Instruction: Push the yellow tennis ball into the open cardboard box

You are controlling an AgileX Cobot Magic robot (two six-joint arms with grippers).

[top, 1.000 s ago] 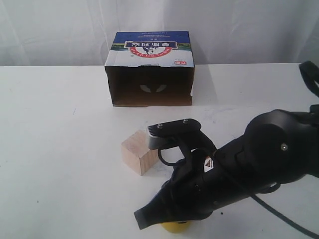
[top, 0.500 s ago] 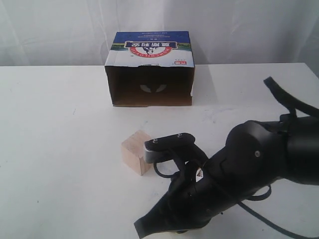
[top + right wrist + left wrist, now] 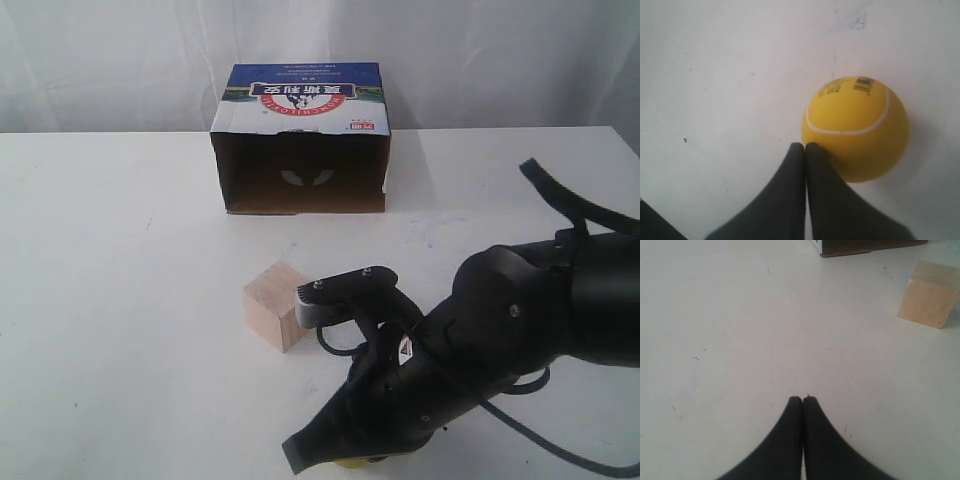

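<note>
Reaching low across the white table (image 3: 120, 300), the black right gripper (image 3: 804, 145) has its two fingers pressed together with nothing between them. In the right wrist view their tips sit right at the side of the small yellow tennis ball with a thin white seam (image 3: 857, 127); whether they touch it or lie just beside it I cannot tell.

In the exterior view only a yellow sliver of that ball (image 3: 350, 463) shows, under the arm at the table's 6 o'clock edge, where the right gripper (image 3: 295, 455) ends. The pale wooden cube (image 3: 275, 305) stands near the middle, at about 11 o'clock from the ball. The open brown cardboard box with a blue, white and red printed panel (image 3: 300, 100) stands at 12 o'clock, well apart from the ball, its dark opening facing the cube.

The left gripper (image 3: 802, 398) has its fingers together too, empty, over bare table, apart from the cube (image 3: 930, 302).
</note>
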